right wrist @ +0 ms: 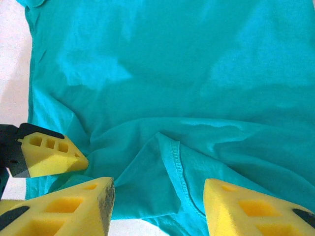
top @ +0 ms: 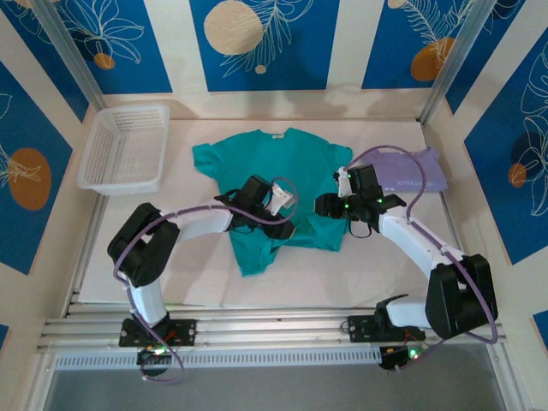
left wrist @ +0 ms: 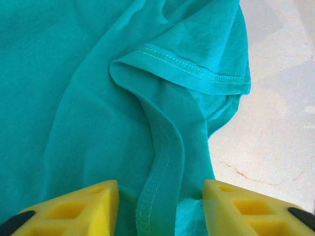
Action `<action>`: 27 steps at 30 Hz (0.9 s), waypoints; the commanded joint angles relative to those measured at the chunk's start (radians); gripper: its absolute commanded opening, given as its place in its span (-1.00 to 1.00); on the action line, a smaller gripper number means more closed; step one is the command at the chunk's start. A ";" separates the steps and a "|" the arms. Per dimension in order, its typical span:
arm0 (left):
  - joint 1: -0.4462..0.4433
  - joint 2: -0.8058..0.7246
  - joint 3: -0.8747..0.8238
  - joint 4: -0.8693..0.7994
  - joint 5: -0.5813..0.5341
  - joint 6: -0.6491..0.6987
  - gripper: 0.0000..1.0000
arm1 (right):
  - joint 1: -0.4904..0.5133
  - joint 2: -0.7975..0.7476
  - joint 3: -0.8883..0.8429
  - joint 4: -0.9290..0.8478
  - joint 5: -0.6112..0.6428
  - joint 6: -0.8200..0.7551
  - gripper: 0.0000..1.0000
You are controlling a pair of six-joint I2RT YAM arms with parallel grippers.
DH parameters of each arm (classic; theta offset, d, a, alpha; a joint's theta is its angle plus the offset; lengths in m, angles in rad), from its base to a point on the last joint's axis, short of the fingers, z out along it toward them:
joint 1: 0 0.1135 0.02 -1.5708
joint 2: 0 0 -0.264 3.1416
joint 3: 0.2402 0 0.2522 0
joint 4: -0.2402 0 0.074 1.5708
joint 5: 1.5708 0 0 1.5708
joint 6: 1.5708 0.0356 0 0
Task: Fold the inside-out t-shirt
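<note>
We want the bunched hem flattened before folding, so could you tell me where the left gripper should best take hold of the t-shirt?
Probably the raised stitched ridge of the t-shirt, from above at a slant. It stands up off the flat cloth and runs lengthwise between the left gripper's open fingers, so closing across it should pinch it; the flat cloth beside it offers no edge.

T-shirt [top: 282, 167] plain teal-green, centre. Basket [top: 92, 158] white mesh, ten o'clock. Folded shirt [top: 417, 171] pale lavender, three o'clock. Wall panels [top: 257, 43] blue, white leaf outlines, orange-cream discs.
</note>
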 commanded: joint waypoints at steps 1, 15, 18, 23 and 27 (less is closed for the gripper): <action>0.007 0.026 0.038 -0.038 0.026 0.020 -0.21 | 0.001 0.009 -0.015 0.012 0.002 0.011 0.03; 0.014 -0.043 0.006 0.084 -0.012 -0.013 -0.88 | 0.015 -0.095 -0.094 0.058 -0.046 -0.018 0.02; 0.022 -0.044 0.010 0.085 -0.014 -0.017 -0.89 | 0.015 -0.110 -0.106 0.063 -0.050 -0.017 0.02; 0.032 -0.044 0.020 0.069 -0.007 -0.009 -0.88 | 0.018 -0.103 -0.097 0.059 -0.056 -0.020 0.01; 0.044 -0.073 0.011 0.076 -0.010 -0.018 -0.94 | 0.035 -0.127 -0.120 0.093 -0.080 -0.040 -0.01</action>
